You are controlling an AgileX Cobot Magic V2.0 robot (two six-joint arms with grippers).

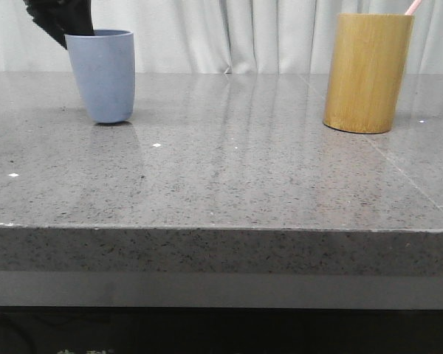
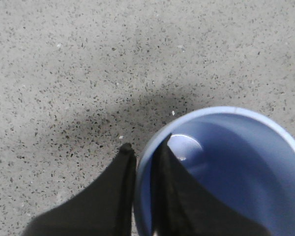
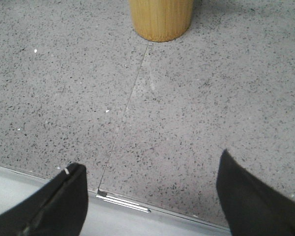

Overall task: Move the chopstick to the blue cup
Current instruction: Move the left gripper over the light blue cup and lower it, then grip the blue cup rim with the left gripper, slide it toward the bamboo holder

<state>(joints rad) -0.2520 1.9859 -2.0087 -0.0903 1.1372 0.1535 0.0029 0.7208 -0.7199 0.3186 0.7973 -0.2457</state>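
Note:
The blue cup [image 1: 102, 74] stands upright at the table's far left. My left gripper [image 2: 145, 142] grips its rim [image 2: 142, 167], one finger inside the cup and one outside; from the front it shows as a dark shape [image 1: 59, 18] behind the cup's left edge. The cup's inside [image 2: 236, 172] looks empty. The chopstick [image 1: 413, 6] shows just its pink upper end, sticking out of the bamboo cylinder [image 1: 368, 72] at the far right. My right gripper [image 3: 148, 162] hangs open over the table's near edge, well short of the bamboo cylinder [image 3: 161, 18], with nothing between its fingers.
The grey speckled table [image 1: 229, 169] stretches between the two cups. A thin seam [image 3: 130, 93] runs through the stone toward the bamboo cylinder. White curtains [image 1: 229, 33] hang behind the table. The table's front edge [image 3: 137, 204] lies below my right gripper.

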